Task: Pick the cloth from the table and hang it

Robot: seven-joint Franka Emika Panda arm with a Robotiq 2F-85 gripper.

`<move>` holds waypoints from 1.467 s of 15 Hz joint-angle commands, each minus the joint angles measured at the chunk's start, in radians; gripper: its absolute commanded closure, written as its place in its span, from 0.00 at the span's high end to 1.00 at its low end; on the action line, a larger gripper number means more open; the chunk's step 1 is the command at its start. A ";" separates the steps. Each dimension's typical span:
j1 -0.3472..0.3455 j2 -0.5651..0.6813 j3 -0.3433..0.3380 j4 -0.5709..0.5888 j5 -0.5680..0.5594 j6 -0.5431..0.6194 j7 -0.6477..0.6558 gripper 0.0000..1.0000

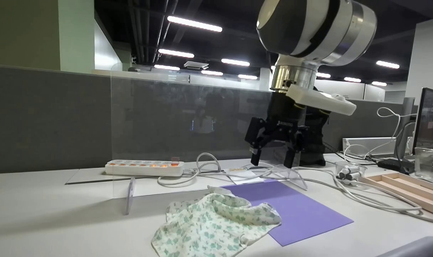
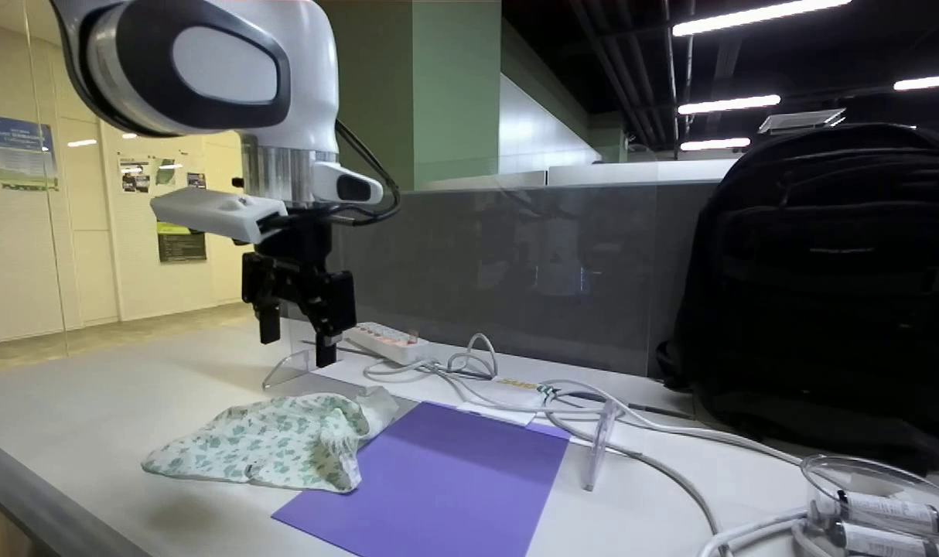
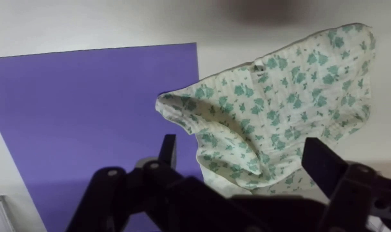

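The cloth [image 1: 209, 228] is white with green prints. It lies crumpled on the table [image 1: 59, 221], with one edge over a purple sheet [image 1: 295, 210]. It also shows in an exterior view [image 2: 268, 441] and in the wrist view [image 3: 279, 103], where a raised fold lies between the fingers. My gripper [image 1: 272, 160] is open and empty, pointing down, well above the table and apart from the cloth. It also shows in an exterior view [image 2: 298, 340] and in the wrist view [image 3: 242, 154]. The cloth's near edge is partly hidden behind the gripper in the wrist view.
A clear upright panel [image 1: 159, 117] on clear feet [image 1: 129, 196] stands behind the cloth. A power strip [image 1: 145, 168] and loose white cables lie behind it. A black backpack [image 2: 841, 294], a clear cup of small bottles [image 1: 349, 173] and a wooden tray [image 1: 412, 192] are on the table.
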State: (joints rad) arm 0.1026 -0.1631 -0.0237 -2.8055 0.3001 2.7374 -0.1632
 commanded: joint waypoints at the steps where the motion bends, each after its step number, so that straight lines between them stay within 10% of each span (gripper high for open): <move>1: -0.004 0.010 -0.002 0.002 -0.003 -0.003 -0.007 1.00; 22: -0.039 0.286 -0.010 0.119 0.215 0.097 -0.318 1.00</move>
State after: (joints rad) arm 0.0652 0.1033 -0.0589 -2.7005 0.4733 2.7995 -0.3952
